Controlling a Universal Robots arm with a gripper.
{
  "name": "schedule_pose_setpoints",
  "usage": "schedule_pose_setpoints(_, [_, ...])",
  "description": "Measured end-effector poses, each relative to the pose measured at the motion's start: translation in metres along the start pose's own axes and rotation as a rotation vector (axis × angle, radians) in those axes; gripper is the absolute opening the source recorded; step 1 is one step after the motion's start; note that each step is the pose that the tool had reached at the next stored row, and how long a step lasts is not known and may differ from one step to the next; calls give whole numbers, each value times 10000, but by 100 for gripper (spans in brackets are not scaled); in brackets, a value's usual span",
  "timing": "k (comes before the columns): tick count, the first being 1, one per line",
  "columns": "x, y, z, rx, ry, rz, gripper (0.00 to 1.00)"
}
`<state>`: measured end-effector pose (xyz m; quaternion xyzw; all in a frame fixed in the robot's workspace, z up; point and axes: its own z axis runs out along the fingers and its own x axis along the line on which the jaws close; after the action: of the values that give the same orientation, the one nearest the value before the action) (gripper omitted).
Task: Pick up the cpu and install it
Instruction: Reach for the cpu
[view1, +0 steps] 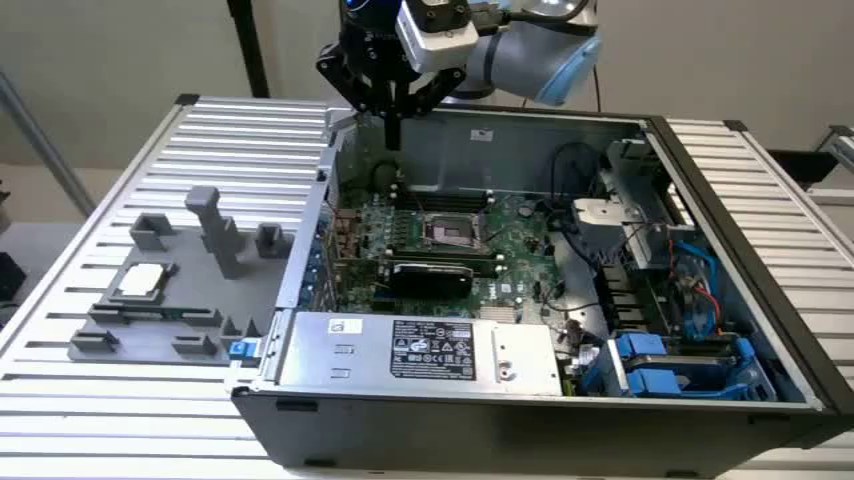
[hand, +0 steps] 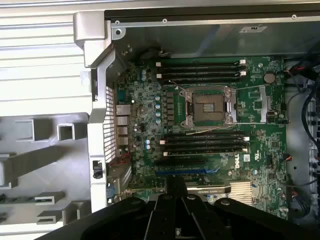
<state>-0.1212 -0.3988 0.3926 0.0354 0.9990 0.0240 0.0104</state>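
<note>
Exterior view: black gripper (view1: 391, 132) clenched empty; shiny square cpu (view1: 144, 281) lies on grey fixture (view1: 200, 296).

Socket (view1: 451, 232) is open from above, with low memory slots (hand: 200, 70) flanking it and a black card (view1: 427, 278) just beside it on the near side. The case side wall (view1: 310, 250) stands between the grey fixture (view1: 174, 330) and the motherboard (hand: 150, 100), and a tall post (view1: 214, 230) rises on the fixture near the cpu (view1: 143, 281). The power supply box (view1: 414, 350) blocks the near edge and cables (view1: 587, 240) crowd the exterior view's right; the claw (view1: 392, 140), fingers together, hangs in front of the far wall in clear air.
</note>
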Motion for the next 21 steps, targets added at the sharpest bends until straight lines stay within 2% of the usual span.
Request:
schedule_pose_setpoints(12, [4,0,0,0,-1,-1,11])
schedule_pose_setpoints(21, [391,-28,-7,11,0,-3,11])
